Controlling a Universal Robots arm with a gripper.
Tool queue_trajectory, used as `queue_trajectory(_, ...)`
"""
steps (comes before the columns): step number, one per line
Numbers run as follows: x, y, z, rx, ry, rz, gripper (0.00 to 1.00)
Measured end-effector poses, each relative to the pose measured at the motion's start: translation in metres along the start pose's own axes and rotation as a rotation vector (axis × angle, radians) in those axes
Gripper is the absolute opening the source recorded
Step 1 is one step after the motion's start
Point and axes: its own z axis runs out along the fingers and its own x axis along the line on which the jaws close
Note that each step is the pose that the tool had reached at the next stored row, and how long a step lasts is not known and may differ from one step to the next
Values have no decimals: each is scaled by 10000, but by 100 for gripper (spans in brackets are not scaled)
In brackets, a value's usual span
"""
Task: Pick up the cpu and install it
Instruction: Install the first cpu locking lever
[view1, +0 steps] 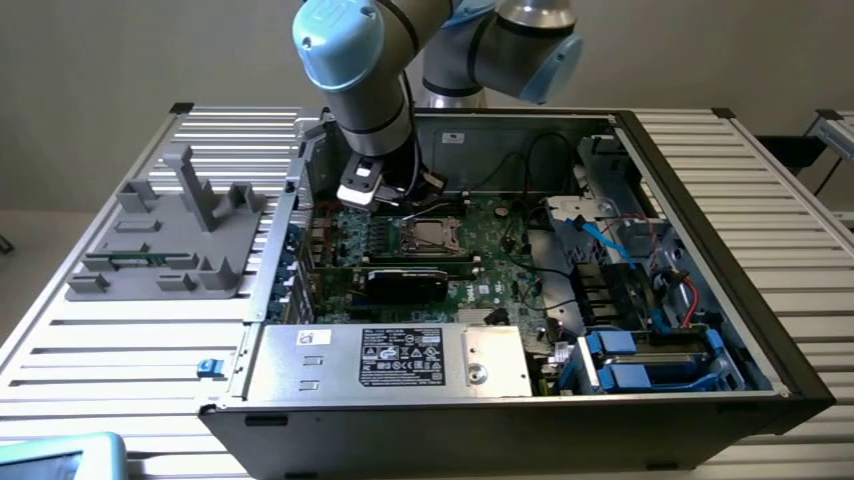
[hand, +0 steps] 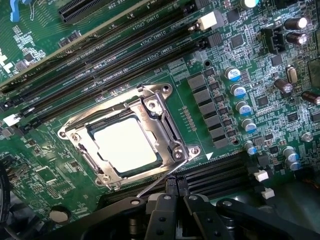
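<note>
The cpu (hand: 125, 145), a flat square chip with a pale silver top, lies in the motherboard socket, framed by the metal load plate (hand: 165, 125). A thin lever wire (hand: 155, 184) runs from the plate's corner toward my fingers. My gripper (hand: 176, 185) hovers just off the socket's edge, shut, with its dark fingertips (hand: 170, 187) together and nothing showing between them. In the exterior view the gripper (view1: 400, 207) hangs inside the open computer case, directly behind the socket (view1: 435, 234).
Empty memory slots (hand: 100, 65) run beside the socket, and capacitors (hand: 240, 92) stand on its other side. A black card (view1: 407, 280) and the power supply (view1: 387, 355) sit nearer the camera. Cables and drive bays (view1: 654, 300) crowd the exterior view's right. A grey fixture (view1: 174, 230) stands outside the case.
</note>
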Motion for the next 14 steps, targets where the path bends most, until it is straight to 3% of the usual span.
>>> queue_trajectory(5, 4, 6, -2, -9, 27, 70, 12)
queue_trajectory(14, 5, 6, -1, 25, 20, 100, 12)
